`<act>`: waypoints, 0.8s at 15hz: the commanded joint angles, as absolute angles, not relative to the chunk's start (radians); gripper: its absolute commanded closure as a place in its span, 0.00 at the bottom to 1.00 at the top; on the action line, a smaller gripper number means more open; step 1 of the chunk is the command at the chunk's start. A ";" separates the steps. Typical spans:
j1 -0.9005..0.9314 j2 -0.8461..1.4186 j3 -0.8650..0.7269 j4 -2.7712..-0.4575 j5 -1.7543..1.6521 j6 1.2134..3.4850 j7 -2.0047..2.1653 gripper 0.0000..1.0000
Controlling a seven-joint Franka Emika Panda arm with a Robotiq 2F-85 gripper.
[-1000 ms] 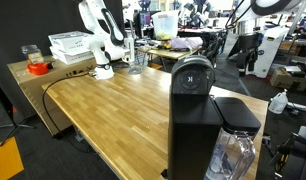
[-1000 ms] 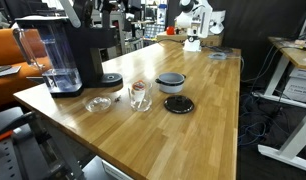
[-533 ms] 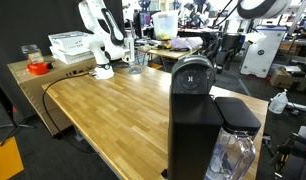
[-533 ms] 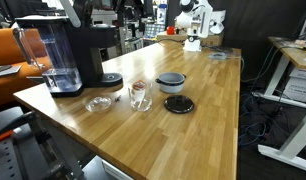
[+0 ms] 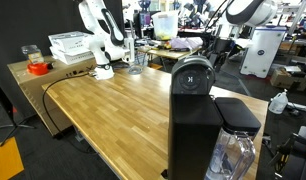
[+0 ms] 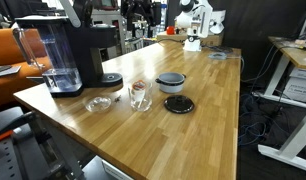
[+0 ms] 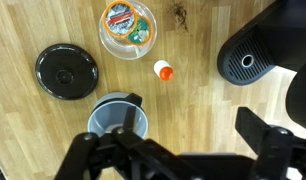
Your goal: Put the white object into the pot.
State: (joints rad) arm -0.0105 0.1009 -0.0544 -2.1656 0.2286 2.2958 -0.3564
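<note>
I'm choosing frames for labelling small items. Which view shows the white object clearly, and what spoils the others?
Wrist view: even light, white object crisp near the pot; gripper a dark silhouette below. In an exterior view the black coffee machine fills the foreground, hiding the items. In an exterior view the table shows a mild sheen and the white object is too small to tell.

White obj (image 7: 164, 69): small, round from above, white w/ orange part, on wood table (image 7: 198, 110). In wrist view it sits up-right of the pot (image 7: 118, 117), near but not touching. Pot: grey, round, upright, open top, dark handle tab on rim. In an exterior view, pot (image 6: 171, 82) stands mid-table.
</note>
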 commanded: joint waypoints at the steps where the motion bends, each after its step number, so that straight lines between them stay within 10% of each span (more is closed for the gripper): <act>1: -0.028 0.101 -0.037 -2.164 0.226 2.294 -0.354 0.00; 12: 0.006 0.264 -0.019 -2.055 -0.041 2.344 -0.140 0.00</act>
State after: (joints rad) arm 0.0037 0.1896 -0.0388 -2.1207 -0.0201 2.3498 -0.1578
